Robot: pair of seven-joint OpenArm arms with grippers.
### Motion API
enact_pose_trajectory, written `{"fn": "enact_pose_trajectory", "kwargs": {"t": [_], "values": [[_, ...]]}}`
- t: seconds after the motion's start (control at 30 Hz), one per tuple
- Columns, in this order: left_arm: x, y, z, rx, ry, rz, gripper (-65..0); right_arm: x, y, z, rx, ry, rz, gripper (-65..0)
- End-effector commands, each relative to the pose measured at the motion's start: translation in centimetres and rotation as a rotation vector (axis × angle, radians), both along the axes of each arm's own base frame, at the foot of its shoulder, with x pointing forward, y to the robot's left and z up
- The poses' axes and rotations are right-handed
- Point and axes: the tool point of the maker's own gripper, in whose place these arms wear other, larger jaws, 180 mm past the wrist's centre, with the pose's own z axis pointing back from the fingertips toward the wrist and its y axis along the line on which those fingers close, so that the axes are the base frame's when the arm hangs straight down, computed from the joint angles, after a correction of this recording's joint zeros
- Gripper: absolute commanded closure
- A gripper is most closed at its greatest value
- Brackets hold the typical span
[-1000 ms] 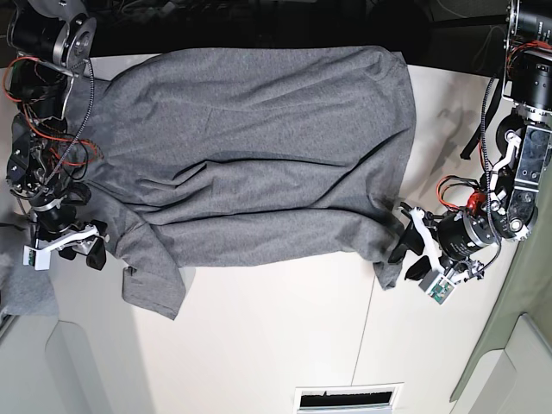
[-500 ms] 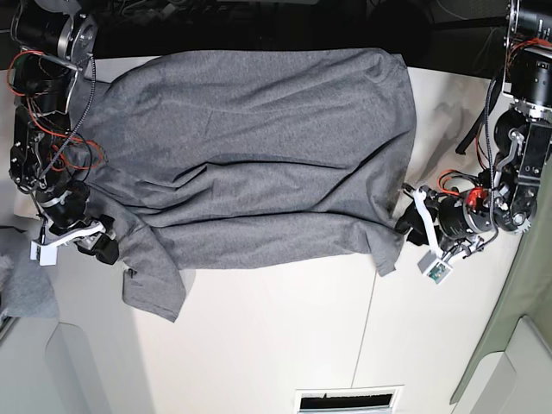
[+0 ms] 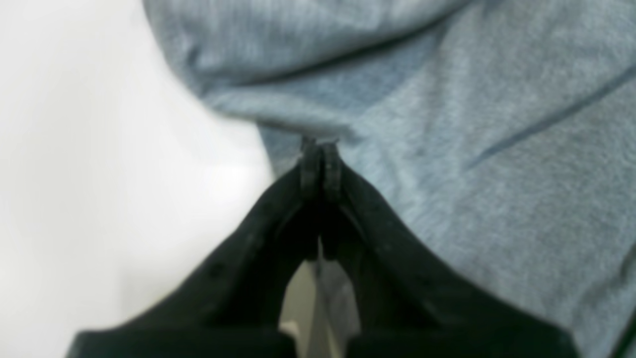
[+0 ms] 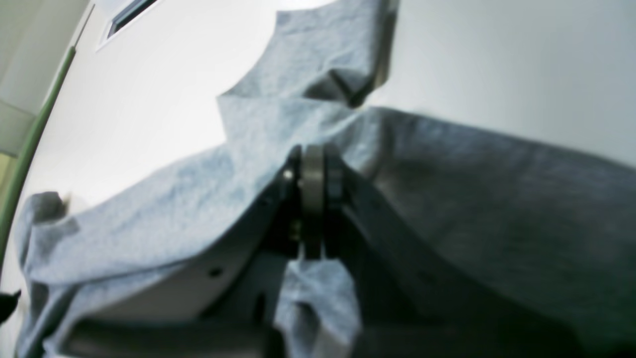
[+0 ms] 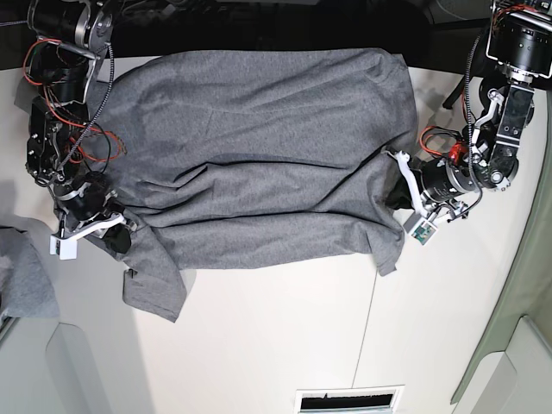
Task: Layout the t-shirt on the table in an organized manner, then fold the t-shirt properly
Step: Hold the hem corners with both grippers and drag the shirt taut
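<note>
t-shirt (image 5: 259,147): lying spread across the far half of the table (image 5: 276,336), mostly flat but creased; lower edge doubling over in a long fold; one sleeve (image 5: 155,289) sticking out toward the near side; hem corner (image 5: 388,259) drooping beside the left arm
table: carrying the shirt on its far part; showing bare white surface and a thin dark seam on the near side
progress: judging the layout step as under way, not finished; wrinkles and the folded-over edge remaining to be pulled out; no proper fold begun yet
left gripper (image 3: 318,166): closing fully at the hem side; fingertips (image 3: 332,171) pressing together on a pinch of grey cloth, as far as the blurred wrist view shows
right gripper (image 4: 313,199): closing tight near the sleeve and shoulder; fingers (image 4: 332,184) clamping a ridge of fabric, cloth tenting up around them
next: likely calling for both pinches pulling apart to tauten the shirt
</note>
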Motion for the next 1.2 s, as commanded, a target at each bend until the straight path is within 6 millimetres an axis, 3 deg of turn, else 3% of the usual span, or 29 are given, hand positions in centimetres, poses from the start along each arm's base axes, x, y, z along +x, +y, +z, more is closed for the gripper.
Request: {"fn": "enact_pose_trajectory", "kwargs": {"t": [0.0, 0.07, 0.17, 0.33, 0.6, 0.83, 0.97, 1.17], "values": [[1.0, 0.4, 0.7, 0.005, -0.034, 0.009, 0.0, 1.1, 0.0, 1.5, -0.01, -0.052, 0.008, 0.0], [0.7, 0.4, -0.6, 0.018, -0.012, 0.023, 0.0, 0.6, 0.7, 0.8, -0.029, -0.033, 0.036, 0.0], [0.6, 2.4, -2.4, 0.059, 0.013, 0.124, 0.0, 0.0, 1.4, -0.2, -0.069, -0.001, 0.079, 0.0], [-0.1, 5.4, -3.9, 0.161, 0.071, 0.17, 0.0, -0.3, 0.5, -0.6, -0.112, 0.02, 0.093, 0.0], [-0.7, 9.8, -3.4, 0.266, 0.105, 0.183, 0.0, -0.6, -0.8, -1.1, -0.16, 0.051, 0.09, 0.0], [-0.2, 10.6, -2.8, 0.293, 0.116, 0.191, 0.0, -0.6, -2.1, -0.7, -0.161, 0.045, 0.064, 0.0], [1.1, 9.6, -0.6, 0.276, 0.062, 0.174, 0.0, 0.3, -2.1, 0.6, -0.077, -0.012, 0.016, 0.0], [5.4, 7.1, 7.2, 0.239, -0.218, 0.167, 0.0, 1.7, -2.1, 2.4, -0.058, -0.083, -0.008, 0.0]]}}
